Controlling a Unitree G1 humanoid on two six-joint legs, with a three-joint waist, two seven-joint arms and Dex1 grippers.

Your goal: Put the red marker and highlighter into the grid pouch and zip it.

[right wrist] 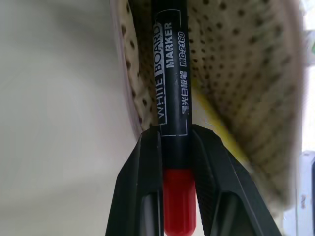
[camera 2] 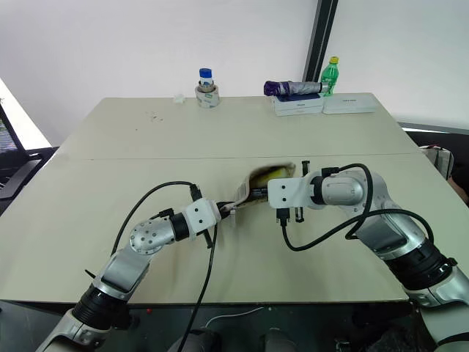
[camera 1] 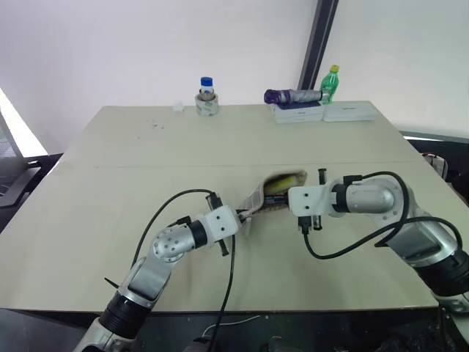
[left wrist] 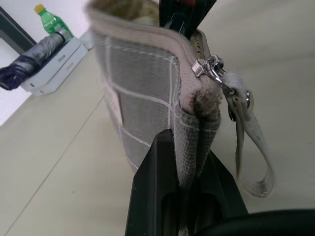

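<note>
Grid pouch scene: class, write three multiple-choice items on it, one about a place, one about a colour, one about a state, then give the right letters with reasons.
1. Where does the green bottle stand?
A. at the table's far edge, beside the white boxes
B. inside the pouch
C. on the near edge of the table

2. What colour is the end of the marker between the right gripper's fingers?
A. blue
B. red
C. green

3. In what state is the grid pouch?
A. zipped shut and lying flat
B. folded in half
C. open at the mouth, one end pinched by the left gripper

Answers:
1 A, the bottle rises behind the boxes at the far edge.
2 B, the right wrist view shows a red end below the black barrel.
3 C, the head views show the mouth gaping with yellow inside.
</note>
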